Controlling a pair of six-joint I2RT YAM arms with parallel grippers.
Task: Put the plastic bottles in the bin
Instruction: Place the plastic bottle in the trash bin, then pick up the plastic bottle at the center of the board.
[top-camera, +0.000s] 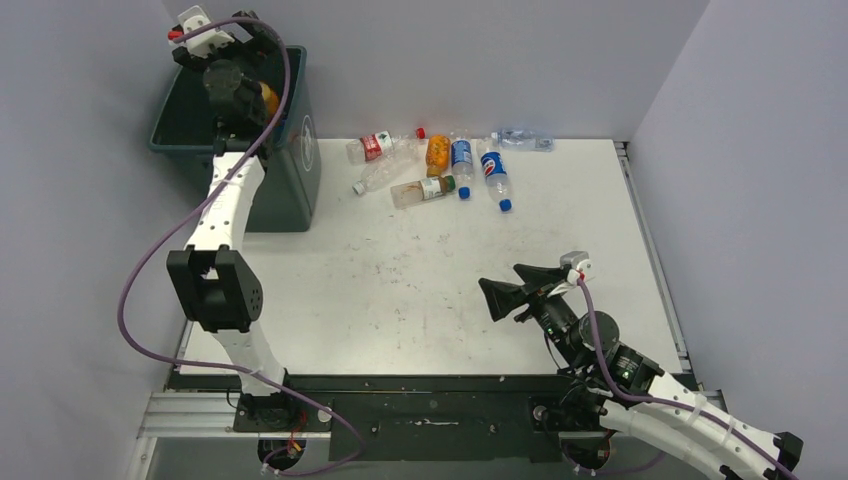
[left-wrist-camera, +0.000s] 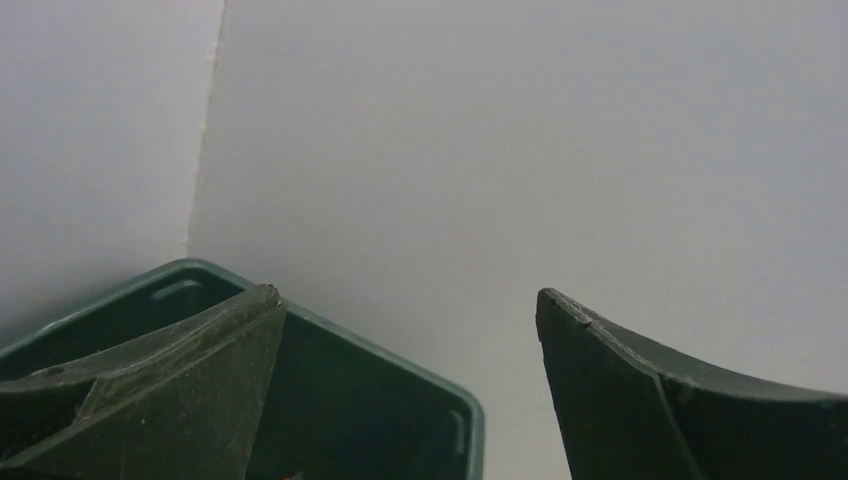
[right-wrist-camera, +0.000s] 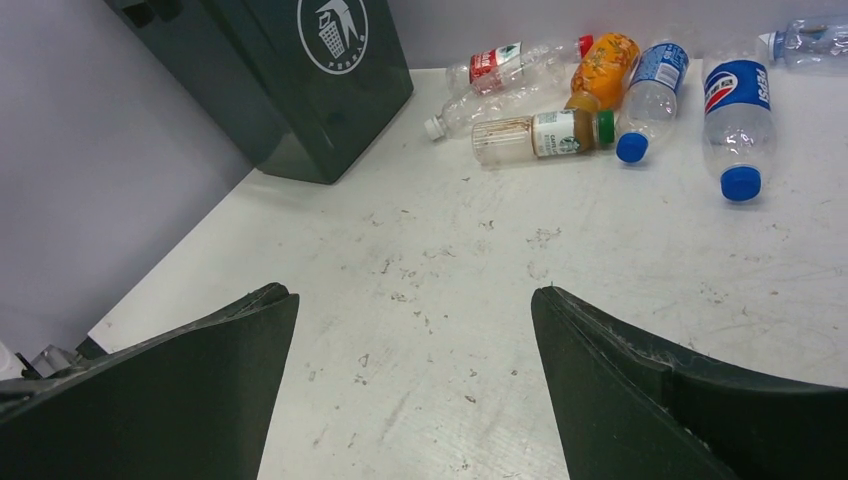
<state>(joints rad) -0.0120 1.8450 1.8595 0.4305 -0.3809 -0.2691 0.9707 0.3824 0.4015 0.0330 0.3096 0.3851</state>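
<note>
Top external: plastic bottles (top-camera: 440, 165) lie upper centre on desk (top-camera: 400, 280), right of bin (top-camera: 295, 185) | left pincer (left-wrist-camera: 406, 293), right pincer (right-wrist-camera: 412, 292) both agape, empty | bottles likely light, slick, crushable; take mid-body across label.

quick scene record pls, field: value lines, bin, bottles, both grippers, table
bin: dark green, round white sticker, standing at the table's far left
bottles: about seven, lying on their sides in a cluster at the far edge, right of the bin
left gripper: open, nothing between the fingers, above the bin's opening
right gripper: open, empty, over bare table, facing the bottles
table: white, scuffed
</note>
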